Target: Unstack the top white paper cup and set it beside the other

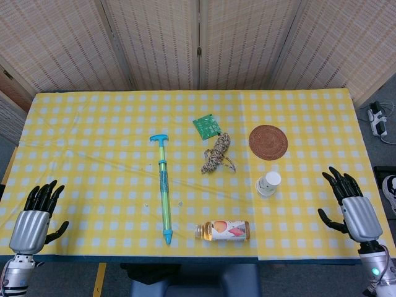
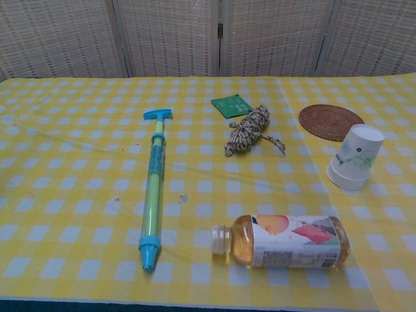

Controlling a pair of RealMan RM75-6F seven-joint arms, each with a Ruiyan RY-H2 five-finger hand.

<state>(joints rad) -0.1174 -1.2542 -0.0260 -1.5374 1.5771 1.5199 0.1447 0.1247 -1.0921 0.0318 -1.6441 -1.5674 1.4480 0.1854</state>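
Note:
The stacked white paper cups (image 1: 268,184) stand upside down on the yellow checked table (image 1: 93,136), right of centre; the chest view shows the stack (image 2: 355,158) with a green leaf print, leaning slightly. My right hand (image 1: 349,203) hovers open near the table's right front edge, apart from the cups. At the left front corner my left hand (image 1: 34,213) is open too, fingers spread, holding nothing. Neither hand appears in the chest view.
A juice bottle (image 1: 223,230) lies on its side near the front edge. A blue-green water pump toy (image 1: 164,189) lies left of centre. A rope bundle (image 1: 216,153), a green sachet and a round woven coaster (image 1: 268,142) sit behind the cups.

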